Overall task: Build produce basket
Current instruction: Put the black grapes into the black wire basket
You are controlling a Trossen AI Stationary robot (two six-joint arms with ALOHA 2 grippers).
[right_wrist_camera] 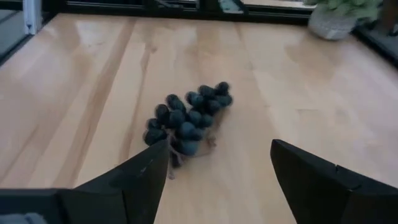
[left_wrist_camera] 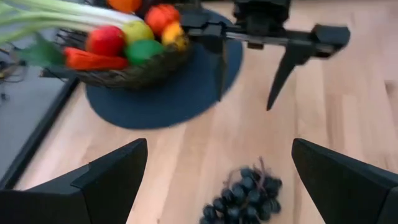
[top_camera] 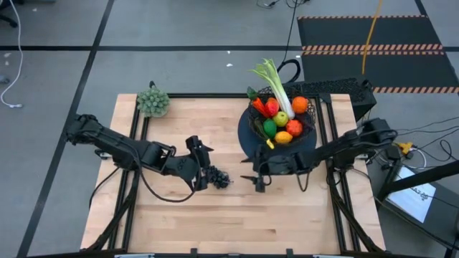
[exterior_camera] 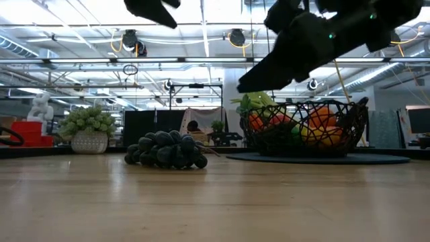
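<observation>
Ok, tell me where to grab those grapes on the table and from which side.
Probably from above, across the narrow width of the bunch's thick middle. The dark grapes lie flat on the table as a long lumpy cluster, with the thin stem at one end. The right pincer is partly open with its fingers still above and to one side of the bunch, so it is not yet well placed.

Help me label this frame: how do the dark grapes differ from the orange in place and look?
The dark grapes lie on the bare wooden table, outside the basket; the orange sits inside it among other produce. The grapes are a bumpy, near-black cluster; the orange is one smooth bright ball. The grapes lie between the open left gripper and partly open right gripper; the orange lies beyond both. Neither is held.
</observation>
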